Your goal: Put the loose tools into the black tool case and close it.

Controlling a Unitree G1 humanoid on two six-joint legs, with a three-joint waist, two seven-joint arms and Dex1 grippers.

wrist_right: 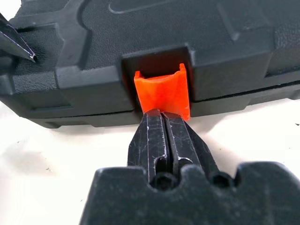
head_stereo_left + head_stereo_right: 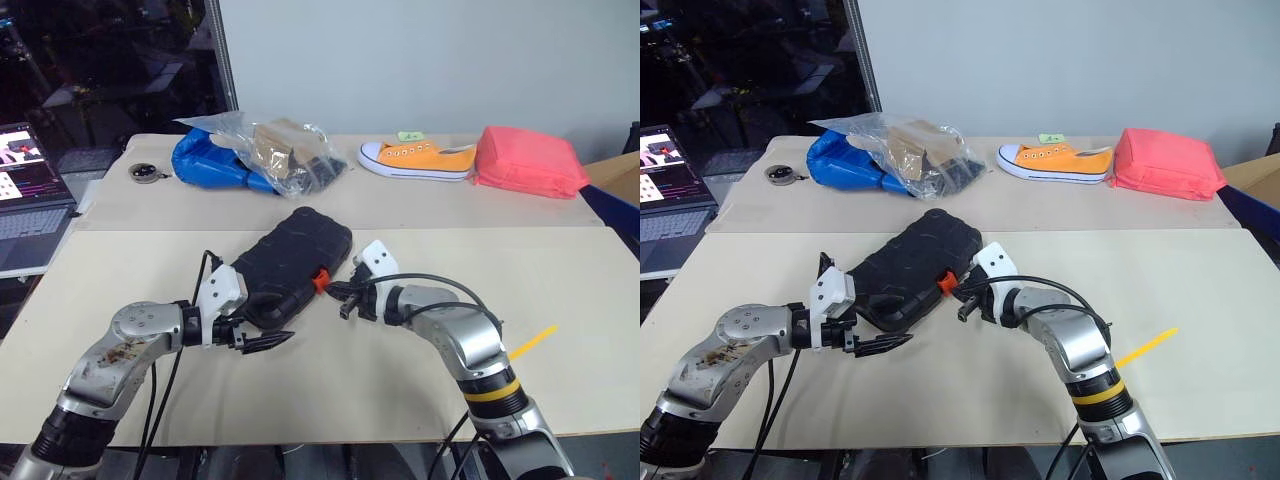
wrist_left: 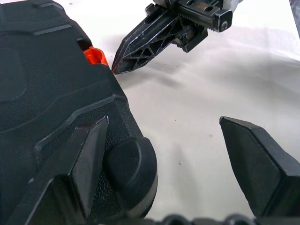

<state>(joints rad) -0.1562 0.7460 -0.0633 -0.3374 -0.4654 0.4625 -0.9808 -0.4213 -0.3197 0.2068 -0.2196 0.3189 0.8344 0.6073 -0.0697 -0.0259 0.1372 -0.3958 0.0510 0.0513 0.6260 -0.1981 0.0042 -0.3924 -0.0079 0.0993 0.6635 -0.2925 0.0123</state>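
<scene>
The black tool case (image 2: 295, 260) lies closed on the table, its ribbed shell up. Its small orange latch (image 1: 163, 93) sits on the edge facing my right gripper. My right gripper (image 1: 163, 115) is shut, and its joined tips touch the lower edge of that latch (image 2: 321, 281). My left gripper (image 3: 173, 154) is open at the case's near corner: one finger (image 3: 84, 159) rests against the corner, the other hangs over bare table. The right gripper (image 3: 115, 70) also shows in the left wrist view, pointing at the latch. The loose tools are out of view.
At the back of the table lie a blue boxing glove partly under a clear plastic bag (image 2: 250, 150), an orange shoe (image 2: 415, 158) and a red bundle (image 2: 530, 160). A small round object (image 2: 146, 172) sits far left, beside a laptop (image 2: 25, 200). A yellow strip (image 2: 532, 341) lies near right.
</scene>
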